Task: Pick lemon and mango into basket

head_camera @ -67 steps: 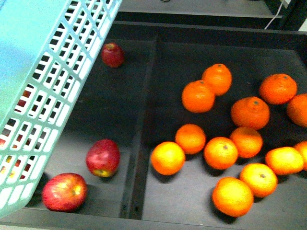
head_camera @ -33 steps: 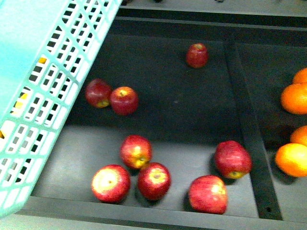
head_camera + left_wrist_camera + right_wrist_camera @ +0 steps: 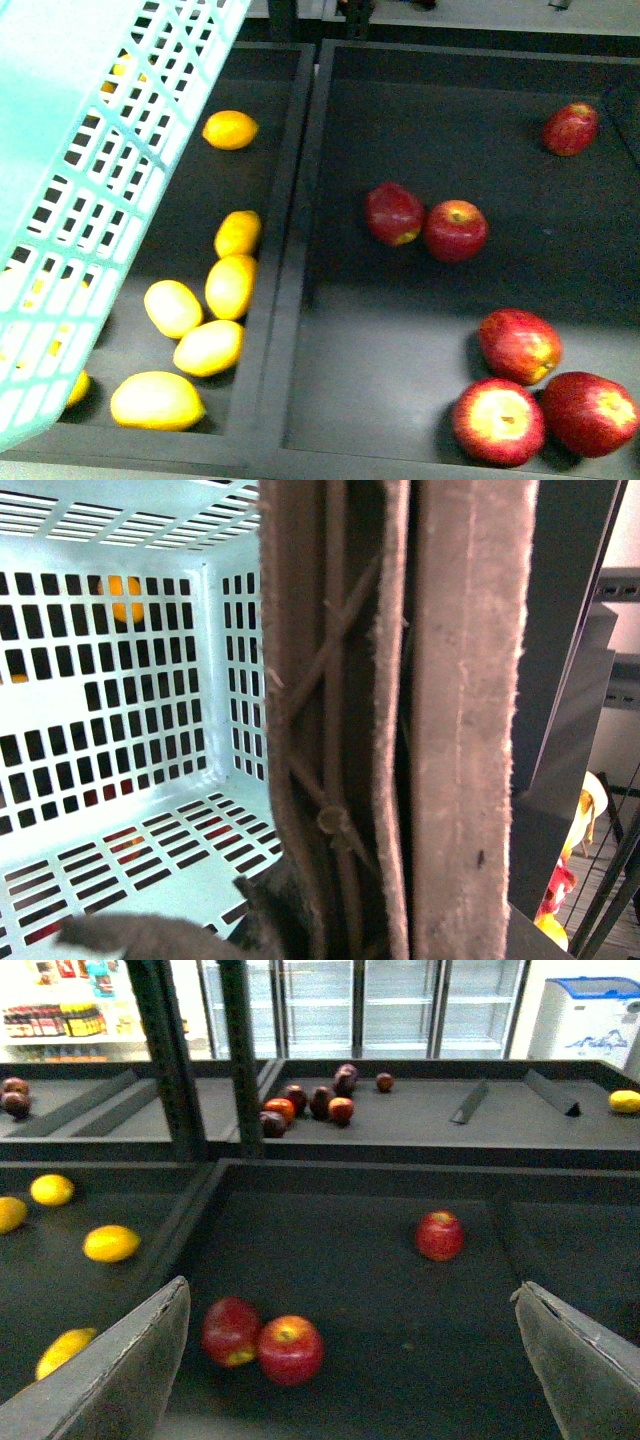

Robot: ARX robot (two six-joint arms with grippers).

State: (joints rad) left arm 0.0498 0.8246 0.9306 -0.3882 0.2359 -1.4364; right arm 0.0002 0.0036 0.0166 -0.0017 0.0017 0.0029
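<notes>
The teal lattice basket (image 3: pixel 70 190) hangs tilted at the upper left of the front view. My left gripper (image 3: pixel 400 780) is shut on its brown handle (image 3: pixel 330 730), and the basket's floor (image 3: pixel 120 870) looks empty. Several pale yellow lemons lie in the left bin, among them one lemon (image 3: pixel 173 307) near the front and another lemon (image 3: pixel 230 130) further back; a lemon (image 3: pixel 111 1243) also shows in the right wrist view. The mango is out of view. My right gripper (image 3: pixel 345 1370) is open above the apple bin, with nothing between its fingers (image 3: pixel 110 1380).
Red apples fill the right bin, a pair (image 3: pixel 455 230) mid-bin and three near the front (image 3: pixel 520 345). A black divider (image 3: pixel 290 260) separates the two bins. More bins with fruit (image 3: pixel 320 1100) and fridge doors stand behind. A black post (image 3: pixel 170 1050) rises at the bins' back edge.
The front view has swept leftwards along the bins, from oranges, past apples, to the lemon bin. The basket has kept its place at the left of the view.
</notes>
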